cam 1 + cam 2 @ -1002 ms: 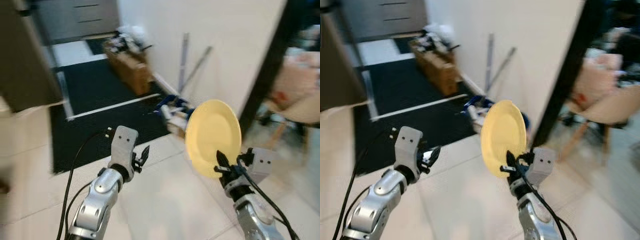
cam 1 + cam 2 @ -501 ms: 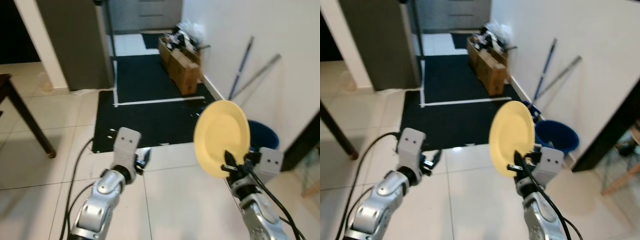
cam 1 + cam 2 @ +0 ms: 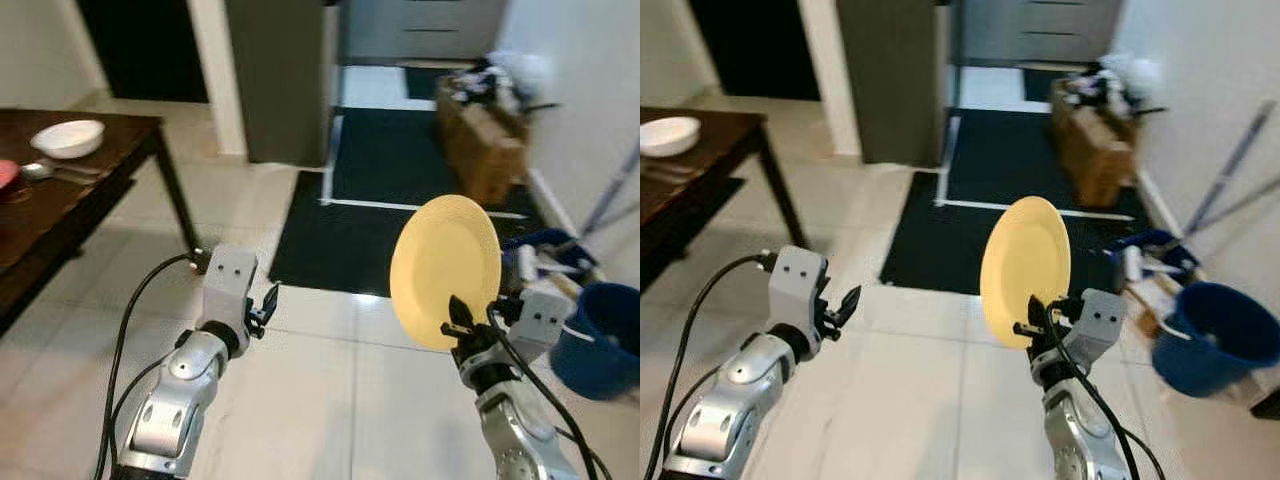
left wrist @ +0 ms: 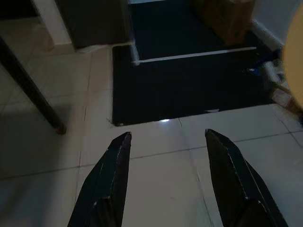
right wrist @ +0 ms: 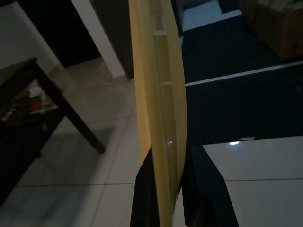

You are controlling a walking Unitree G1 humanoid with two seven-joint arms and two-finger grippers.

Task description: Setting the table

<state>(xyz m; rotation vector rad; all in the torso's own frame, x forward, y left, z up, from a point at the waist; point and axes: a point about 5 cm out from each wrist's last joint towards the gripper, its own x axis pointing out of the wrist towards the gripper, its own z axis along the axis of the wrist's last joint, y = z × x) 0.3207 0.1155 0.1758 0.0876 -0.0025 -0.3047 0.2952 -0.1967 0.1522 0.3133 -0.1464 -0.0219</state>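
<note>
With the view swung round, a dark table [image 3: 60,215] now lies left of the empty, spread left claw [image 3: 268,300], while the right claw [image 3: 458,330] stays clamped on the upright yellow plate [image 3: 445,270].

A home: tiled floor [image 3: 330,400], dark dining table [image 3: 60,205] with a bowl [image 3: 67,137], mop bucket [image 3: 600,340].

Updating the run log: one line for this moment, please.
phase: carrying | right gripper: shut on yellow plate, upright | left gripper: open, empty | dark table: ahead-left, white bowl on it

Pale tiled floor [image 3: 330,400], black mat [image 3: 400,200], dark wooden table [image 3: 70,200]
</note>
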